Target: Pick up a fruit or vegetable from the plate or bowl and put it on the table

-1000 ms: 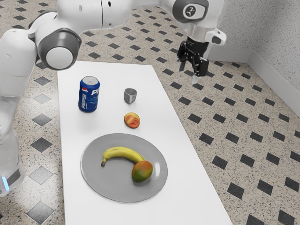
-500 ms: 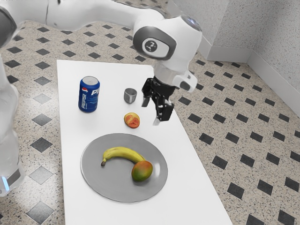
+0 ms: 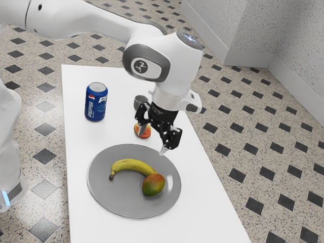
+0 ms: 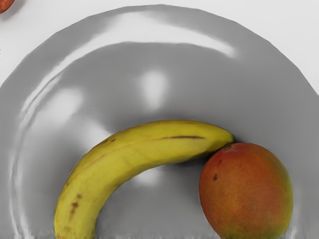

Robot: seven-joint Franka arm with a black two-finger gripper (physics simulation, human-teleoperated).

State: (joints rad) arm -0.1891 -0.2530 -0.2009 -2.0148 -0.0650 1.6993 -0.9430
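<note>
Fingers (image 3: 163, 150) wide apart, gripper (image 3: 152, 140) open and up in the air, pointing down. Arm (image 3: 81, 19) comes in from the exterior view's upper left. Task fruit is on the grey plate (image 3: 109, 198): one banana (image 3: 132, 164), one mango (image 3: 153, 186), both clear of the gripper. Banana lies on its side in a curve, dark stem end toward the exterior view's left, other tip right up at the mango; looks like contact in the wrist view. Brown specks on the banana skin, plus a dark streak near the tip by the mango. Mango goes red-orange to green, sits on the exterior view's right part of the plate, a couple of dark spots on it. Plate is round and shiny, lying flat on the white table (image 3: 202, 217). Off the plate, on the table: a small red-yellow fruit (image 3: 146, 134), partly behind the gripper in the exterior view, and a small grey cup (image 3: 138, 101) beyond it, also partly covered. Blue Pepsi can (image 3: 96, 104) stands upright on the table, toward the exterior view's left from the cup, well apart from the plate. Floor (image 3: 263, 172) is speckled with dark diamonds, grey wall (image 3: 283, 30) at the exterior view's right
</note>
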